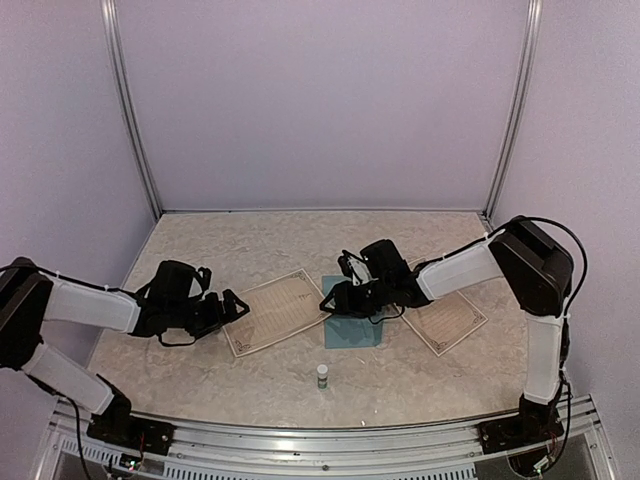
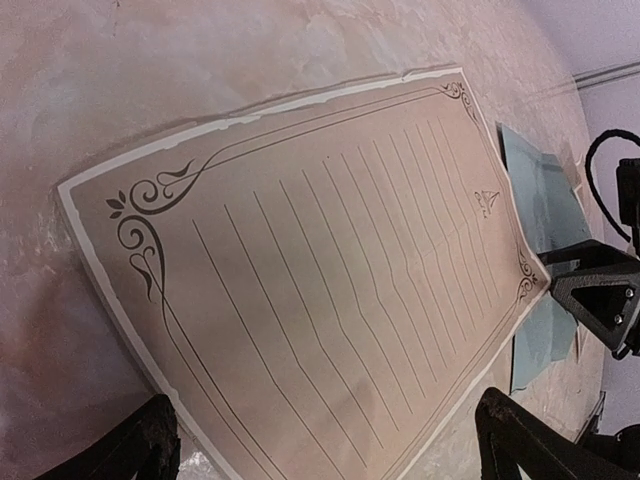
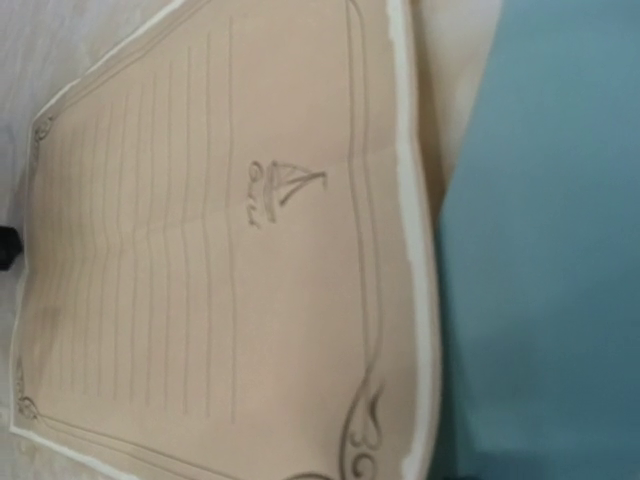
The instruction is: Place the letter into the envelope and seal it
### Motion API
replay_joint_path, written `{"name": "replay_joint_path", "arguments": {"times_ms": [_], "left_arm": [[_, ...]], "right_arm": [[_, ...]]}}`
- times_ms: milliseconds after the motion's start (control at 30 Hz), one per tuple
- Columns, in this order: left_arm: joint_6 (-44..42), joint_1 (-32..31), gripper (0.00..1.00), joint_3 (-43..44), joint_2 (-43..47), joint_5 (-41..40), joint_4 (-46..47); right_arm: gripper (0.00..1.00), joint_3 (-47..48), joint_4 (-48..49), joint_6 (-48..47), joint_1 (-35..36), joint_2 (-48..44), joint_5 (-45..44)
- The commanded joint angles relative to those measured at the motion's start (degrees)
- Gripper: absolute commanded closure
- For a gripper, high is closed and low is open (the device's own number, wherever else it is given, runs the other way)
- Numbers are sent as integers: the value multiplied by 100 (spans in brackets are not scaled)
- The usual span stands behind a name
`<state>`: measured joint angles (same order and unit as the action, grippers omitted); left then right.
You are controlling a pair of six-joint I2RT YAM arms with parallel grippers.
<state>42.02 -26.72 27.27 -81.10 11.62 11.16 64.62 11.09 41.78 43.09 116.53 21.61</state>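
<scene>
On the marbled table (image 1: 200, 380), flat and near the middle: the teal envelope (image 1: 357, 335), between two lined beige sheets. To its left, the left sheet (image 1: 275, 312), angled, one corner at the envelope's edge; touching or just overlapping, hard to tell which. To its right, the right sheet (image 1: 450, 320), partly hidden by the right arm (image 1: 460, 272). Just in front of the envelope, toward the arm bases, an upright glue stick (image 1: 322, 376), apart from it.

Left jaws low at the left sheet's outer end, spread wide, one dark fingertip (image 2: 150, 445) either side of the paper in the wrist view. Right jaws over the envelope's far end; open or closed, cannot tell. Right wrist view filled by the sheet with its sailboat emblem (image 3: 285, 190) and teal paper alongside.
</scene>
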Motion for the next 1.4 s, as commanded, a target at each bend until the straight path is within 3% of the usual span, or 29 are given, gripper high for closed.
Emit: {"name": "replay_joint_path", "arguments": {"times_ms": [0,67,267,500,667,867,1000,1167,1367], "left_arm": [[-3,-73,1,-41,-111,18,162],[3,-94,1,-38,-172,26,184],[53,-140,1,-70,-182,-3,280],[-180,77,1,132,600,-214,-221],[-629,543,1,604,1463,181,-672],[-1407,677,1,1564,1821,1183,-1094],[-1389,589,1,1816,1724,1841,-909],[-1607,64,1,1892,1632,2082,-494],[-2018,-127,1,2333,1530,2409,-595]], "right_arm": [[55,136,268,159,83,144,140],[61,143,348,211,82,167,178],[100,224,404,206,92,130,67],[100,134,346,-676,82,-797,-223],[100,518,-478,-1839,80,-1629,-106],[100,1032,-1404,-2741,77,-2324,886],[100,1068,-1463,-2947,81,-2839,1492],[100,1107,-1355,-3211,86,-3415,2579],[100,1463,-2064,-3719,83,-3798,3288]]}}
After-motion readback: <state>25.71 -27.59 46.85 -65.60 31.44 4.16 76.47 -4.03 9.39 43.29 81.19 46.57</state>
